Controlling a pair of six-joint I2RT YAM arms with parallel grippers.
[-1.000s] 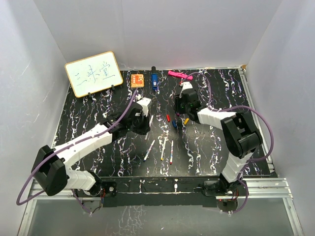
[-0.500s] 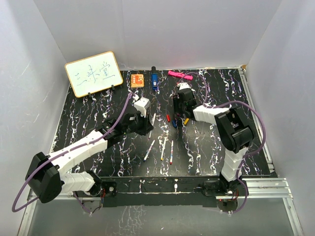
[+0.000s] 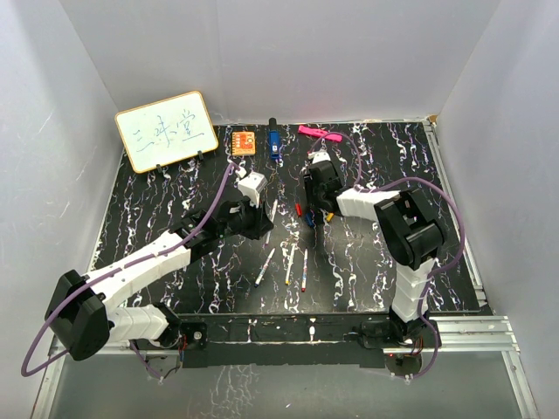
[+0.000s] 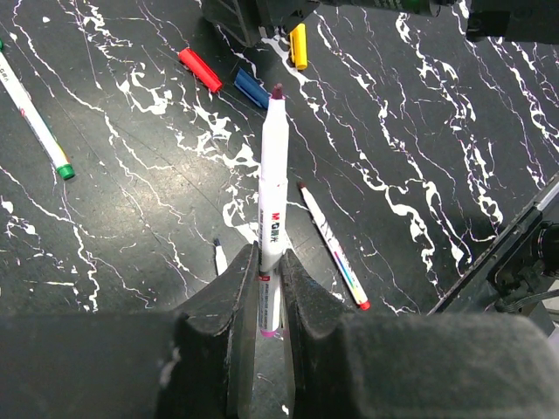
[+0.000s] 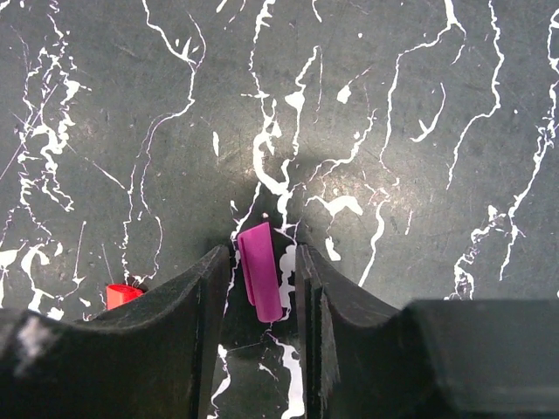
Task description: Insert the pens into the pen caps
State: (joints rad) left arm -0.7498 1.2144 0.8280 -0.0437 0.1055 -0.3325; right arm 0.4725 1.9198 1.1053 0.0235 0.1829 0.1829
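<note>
My left gripper (image 4: 269, 253) is shut on a white pen (image 4: 274, 175) with a purple tip that points away from me, held above the table. Red (image 4: 200, 70), blue (image 4: 251, 88) and yellow (image 4: 299, 45) caps lie just beyond its tip. My right gripper (image 5: 259, 253) is down at the table, its jaws apart on either side of the purple cap (image 5: 260, 271), which lies flat between them. In the top view the left gripper (image 3: 262, 223) and the right gripper (image 3: 313, 188) flank the caps. Three pens (image 3: 290, 264) lie near the front. The green cap is not visible.
A whiteboard (image 3: 166, 131) stands at the back left. An orange block (image 3: 244, 142), a blue-and-black object (image 3: 273, 142) and a pink bar (image 3: 319, 133) lie along the back edge. White walls close in on three sides. A green-ended pen (image 4: 35, 113) lies left of the caps.
My left arm carried the pen forward and right, then held still. My right gripper moved down, settling around the purple cap.
</note>
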